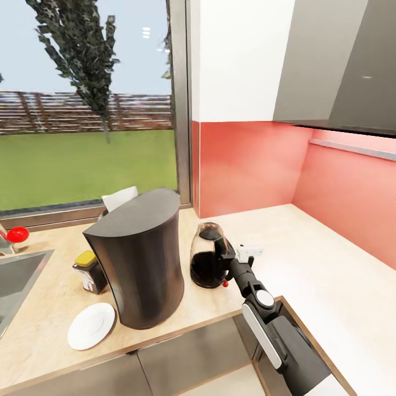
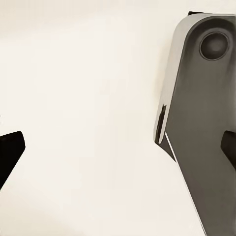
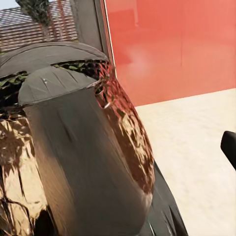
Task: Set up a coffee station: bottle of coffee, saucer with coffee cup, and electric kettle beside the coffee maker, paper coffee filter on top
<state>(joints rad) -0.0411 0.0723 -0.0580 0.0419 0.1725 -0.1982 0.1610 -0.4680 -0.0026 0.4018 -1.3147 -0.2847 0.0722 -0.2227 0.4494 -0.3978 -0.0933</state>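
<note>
the electric kettle (image 1: pixel 209 263) stands upright on the countertop (image 1: pixel 308 258), centre of the head frame, just beside and right of the coffee maker (image 1: pixel 140 258). its long axis is vertical, and its handle faces lower right, toward the incoming arm.

the right gripper (image 1: pixel 226 254) sits at that handle, the arm rising from the lower right of the frame. in the right wrist view the kettle (image 3: pixel 83 162) is pressed up close and one dark fingertip (image 3: pixel 229 145) shows at the right edge, well out from the body. whether the fingers are closed on the handle cannot be told.

the left gripper (image 2: pixel 118 147) is spread wide over a pale surface and holds nothing.

judgement: the right arm is the nearer one; the kettle lies directly ahead of it, so any release or retreat runs back toward the lower right.

the saucer (image 1: pixel 91 325) lies at lower left, and the bottle of coffee (image 1: pixel 90 271) stands behind it, both beside the coffee maker.
</note>
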